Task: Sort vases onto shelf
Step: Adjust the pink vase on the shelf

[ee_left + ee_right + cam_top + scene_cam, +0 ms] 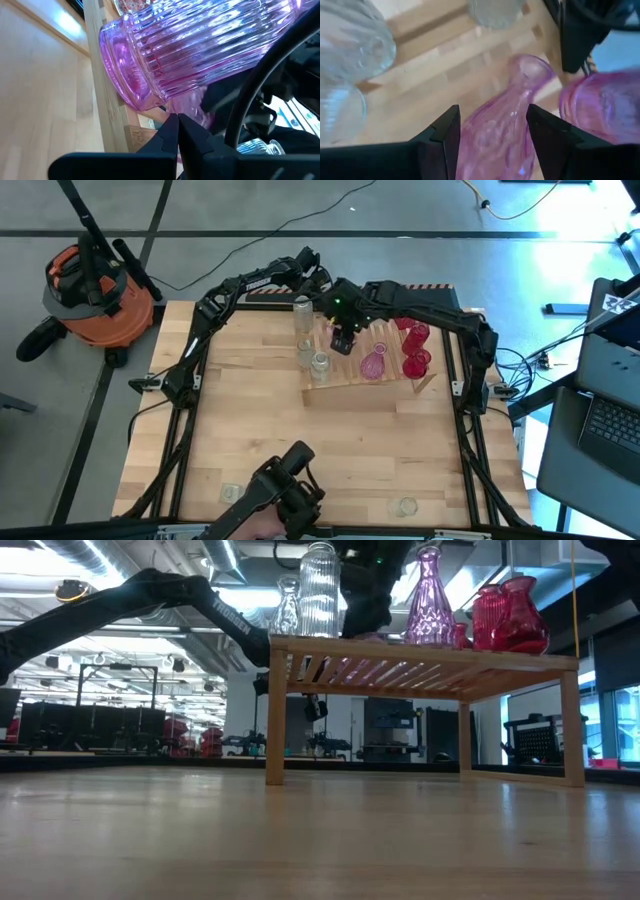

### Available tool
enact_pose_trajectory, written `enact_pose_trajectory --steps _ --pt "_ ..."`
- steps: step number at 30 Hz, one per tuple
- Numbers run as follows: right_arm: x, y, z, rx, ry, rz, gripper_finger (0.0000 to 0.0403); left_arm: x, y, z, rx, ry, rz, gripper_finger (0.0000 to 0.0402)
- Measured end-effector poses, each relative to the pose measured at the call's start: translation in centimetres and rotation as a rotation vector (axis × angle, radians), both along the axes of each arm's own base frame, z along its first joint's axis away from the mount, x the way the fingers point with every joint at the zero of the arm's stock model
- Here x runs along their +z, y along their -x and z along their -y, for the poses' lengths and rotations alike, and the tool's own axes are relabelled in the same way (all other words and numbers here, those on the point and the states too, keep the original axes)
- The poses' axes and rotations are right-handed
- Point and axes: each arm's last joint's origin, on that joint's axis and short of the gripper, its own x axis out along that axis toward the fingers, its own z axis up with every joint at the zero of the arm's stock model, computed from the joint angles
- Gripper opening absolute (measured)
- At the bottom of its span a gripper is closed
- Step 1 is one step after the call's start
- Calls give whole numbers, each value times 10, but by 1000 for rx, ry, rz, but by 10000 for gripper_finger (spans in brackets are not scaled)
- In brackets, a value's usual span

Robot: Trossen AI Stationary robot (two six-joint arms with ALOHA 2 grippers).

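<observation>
The pink bottle-shaped vase (507, 117) stands on the wooden shelf (352, 385) near the middle of the high view, and the right gripper (343, 340) hangs to the left of and behind it. Its jaws are partly open, in its wrist view one dark finger (442, 135) on each side of the vase's shoulder; they do not touch the glass. The neck of the vase points away between the fingers. The right arm reaches in from the right edge of the table, bent at the elbow, with its wrist above the back of the shelf.

A ribbed pink vase (200, 45) sits close in front of the left gripper (178, 120), whose jaws are shut tight with nothing between them. The left arm stretches from the left side of the table to the back of the shelf.

On the shelf's left end stand clear vases (319, 364), on its right end red ones (414, 340). In the low view a tall clear ribbed vase (318, 590) stands upper centre. Two small clear things (404, 506) lie on the table (240, 420) near the bottom edge.
</observation>
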Motion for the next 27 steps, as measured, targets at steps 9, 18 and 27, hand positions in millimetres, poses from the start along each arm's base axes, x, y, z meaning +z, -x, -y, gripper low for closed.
enact_pose_trajectory --steps 9,18,27 --pt "-4 5 -8 1 -68 -71 182 0 0 0 -1 -18 17 0" --pt "-5 2 -24 40 -58 -91 182 0 6 -6 20 -43 23 0" --pt "-24 3 -24 121 -82 -134 182 -1 16 -15 49 -43 20 0"
